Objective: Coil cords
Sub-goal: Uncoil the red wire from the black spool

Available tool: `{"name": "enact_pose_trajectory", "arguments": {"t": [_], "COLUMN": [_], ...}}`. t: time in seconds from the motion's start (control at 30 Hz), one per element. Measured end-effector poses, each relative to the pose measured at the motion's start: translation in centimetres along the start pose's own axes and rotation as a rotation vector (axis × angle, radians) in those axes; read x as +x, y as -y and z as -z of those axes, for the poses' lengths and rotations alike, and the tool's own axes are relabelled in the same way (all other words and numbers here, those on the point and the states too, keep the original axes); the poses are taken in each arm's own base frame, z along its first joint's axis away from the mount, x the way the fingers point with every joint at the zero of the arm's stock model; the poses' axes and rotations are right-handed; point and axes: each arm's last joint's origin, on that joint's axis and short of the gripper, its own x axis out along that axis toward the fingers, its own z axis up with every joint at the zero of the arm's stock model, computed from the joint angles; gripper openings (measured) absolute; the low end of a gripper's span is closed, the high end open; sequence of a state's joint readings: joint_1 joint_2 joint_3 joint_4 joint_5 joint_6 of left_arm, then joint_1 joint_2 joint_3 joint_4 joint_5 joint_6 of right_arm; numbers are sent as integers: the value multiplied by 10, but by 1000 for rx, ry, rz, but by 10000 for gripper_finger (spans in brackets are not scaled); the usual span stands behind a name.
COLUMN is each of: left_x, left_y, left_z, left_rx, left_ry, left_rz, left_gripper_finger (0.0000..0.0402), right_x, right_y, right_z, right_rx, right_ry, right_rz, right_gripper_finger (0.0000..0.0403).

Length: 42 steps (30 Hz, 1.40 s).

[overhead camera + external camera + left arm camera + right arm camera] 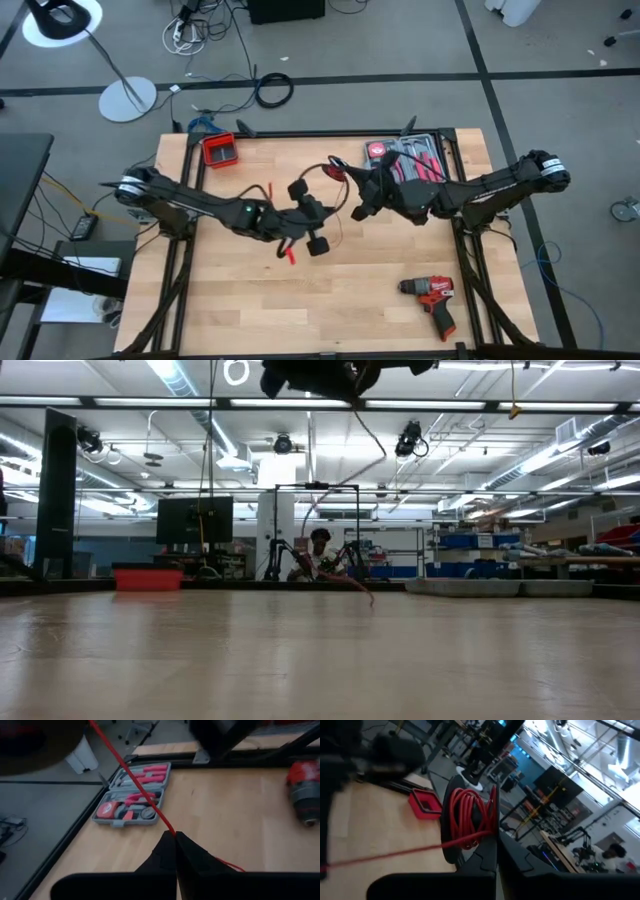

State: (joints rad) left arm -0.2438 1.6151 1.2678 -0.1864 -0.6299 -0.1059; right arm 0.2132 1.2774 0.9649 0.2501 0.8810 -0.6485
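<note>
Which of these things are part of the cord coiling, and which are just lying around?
In use: cords, pinched by the shut left gripper and shut right gripper.

Lying about: red drill, tool kit, red tray.

cords: thin red wire
state: part coiled in loops
pose: strand stretched taut, raised above surface

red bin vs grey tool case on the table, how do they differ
The red bin is small and holds no visible contents, at the table's back left. The grey tool case is larger, lies open and is packed with red-handled tools, at the back right. Both rest flat on the wooden tabletop.
</note>
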Motion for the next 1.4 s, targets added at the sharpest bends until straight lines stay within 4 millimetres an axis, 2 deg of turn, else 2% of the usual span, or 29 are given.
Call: {"name": "enact_pose_trajectory", "arguments": {"t": [0.23,0.6,0.9,1.1,1.4], "left_x": [7,5,-19,-24,-22], "left_y": [1,3,-9,-12,-11], "left_z": [4,9,1,-6,-6], "left_rx": [34,63,73,140,308], "left_ry": [-20,-53,-57,-15,-9], "left_rz": [-5,-13,2,-19,-17], "left_gripper_finger": [11,71,78,78,78], "right_x": [-9,-24,-39,-44,-38], "right_y": [-9,-13,-21,-32,-33], "right_z": [0,-6,-4,7,15], "right_rx": [-85,-158,-253,-185,-104], "right_ry": [-25,-34,-60,-71,-107], "right_rz": [-22,-1,-41,-211,-306], "right_gripper_finger": [0,0,0,0,0]}}
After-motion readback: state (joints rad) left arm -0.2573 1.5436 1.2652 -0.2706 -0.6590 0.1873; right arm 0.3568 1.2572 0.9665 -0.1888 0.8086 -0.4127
